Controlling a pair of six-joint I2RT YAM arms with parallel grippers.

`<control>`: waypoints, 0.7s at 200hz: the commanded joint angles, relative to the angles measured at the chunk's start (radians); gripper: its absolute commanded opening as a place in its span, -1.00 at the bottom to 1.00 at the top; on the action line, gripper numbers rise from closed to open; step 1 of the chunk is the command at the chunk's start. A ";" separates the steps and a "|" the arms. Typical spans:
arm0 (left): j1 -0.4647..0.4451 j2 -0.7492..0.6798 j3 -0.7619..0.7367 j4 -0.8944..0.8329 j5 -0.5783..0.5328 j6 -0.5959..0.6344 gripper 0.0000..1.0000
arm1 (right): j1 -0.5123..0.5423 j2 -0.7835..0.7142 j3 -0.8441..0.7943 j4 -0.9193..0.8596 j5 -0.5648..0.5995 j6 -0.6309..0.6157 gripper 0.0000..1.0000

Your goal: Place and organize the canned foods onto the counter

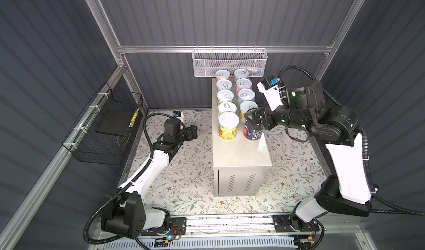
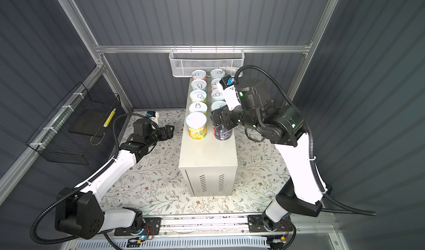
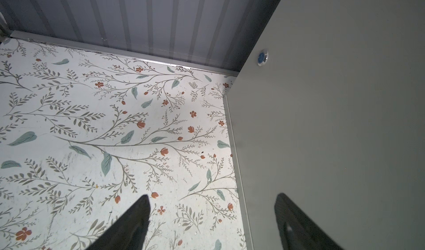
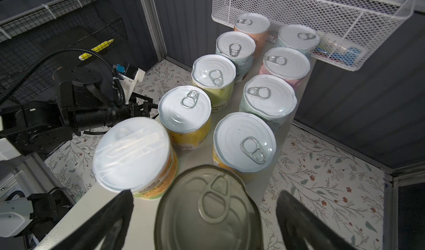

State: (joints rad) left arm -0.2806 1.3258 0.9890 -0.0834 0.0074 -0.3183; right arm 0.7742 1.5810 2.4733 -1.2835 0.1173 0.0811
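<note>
Inside a booth of dark grey ribbed walls (image 1: 207,14) framed with aluminium rails (image 1: 225,48), the floor is a pale sheet printed with leafy twigs and small red flowers (image 1: 184,179). On it stands the counter (image 1: 243,154), a beige box with vent slits on its near end; the near part of its top is bare. A black wire basket (image 1: 103,136) hangs on the left wall, and a white mesh basket (image 1: 230,62) hangs on the back rail, just above the counter's far end. The canned foods (image 1: 226,97) stand upright in two rows from the counter's far end to well past its middle. The right gripper (image 4: 204,194) straddles the dark-blue can (image 1: 253,132) at the near end of the right row, fingers spread clear of its sides. The left gripper (image 3: 212,195) hangs empty and parted over the floor, beside the counter's left side.
</note>
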 commanded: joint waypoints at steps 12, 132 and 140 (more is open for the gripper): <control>-0.005 -0.022 0.010 -0.002 -0.004 0.015 0.71 | 0.007 -0.077 -0.039 0.091 -0.039 -0.014 0.97; -0.004 -0.005 0.031 -0.015 0.016 0.017 0.70 | 0.008 -0.610 -0.804 0.327 0.055 0.062 0.35; -0.005 -0.001 0.030 -0.012 0.020 0.017 0.70 | 0.008 -0.622 -0.834 0.342 0.049 0.059 0.36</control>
State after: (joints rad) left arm -0.2806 1.3193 0.9943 -0.0929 0.0090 -0.3153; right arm 0.7780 0.9810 1.7184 -1.0077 0.1543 0.1303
